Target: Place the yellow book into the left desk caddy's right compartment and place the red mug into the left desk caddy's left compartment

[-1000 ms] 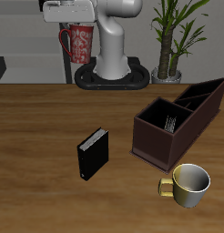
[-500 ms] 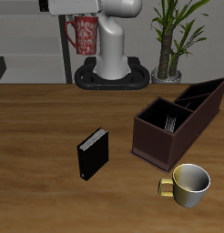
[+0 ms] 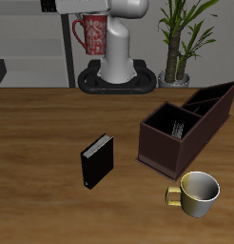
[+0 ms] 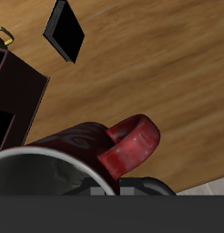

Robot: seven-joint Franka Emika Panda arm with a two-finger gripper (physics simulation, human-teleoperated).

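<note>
My gripper [image 3: 87,10] hangs high above the table's back, close to the robot's base, and is shut on the red mug's [image 3: 90,34] rim. The mug hangs upright with its loop handle out to the side. In the wrist view the red mug [image 4: 97,153] fills the lower part of the frame, handle and dark inside showing. The left desk caddy [image 3: 163,150] stands far from it, nearer the table's front edge; its corner [image 4: 21,89] shows in the wrist view. A thin greyish shape, apparently the yellow book [image 3: 182,123], lies in the caddy's wide low-walled compartment. The narrower, taller sloped section looks empty.
A black book [image 3: 97,162] [image 4: 65,32] stands upright mid-table. A pale cream mug [image 3: 197,193] sits by the front edge, close to the caddy. A potted plant [image 3: 176,57] stands at the back beside the robot's base [image 3: 117,78].
The gripper has lifted the red mug higher and carried it sideways toward the robot's base column. Nothing on the table has moved.
</note>
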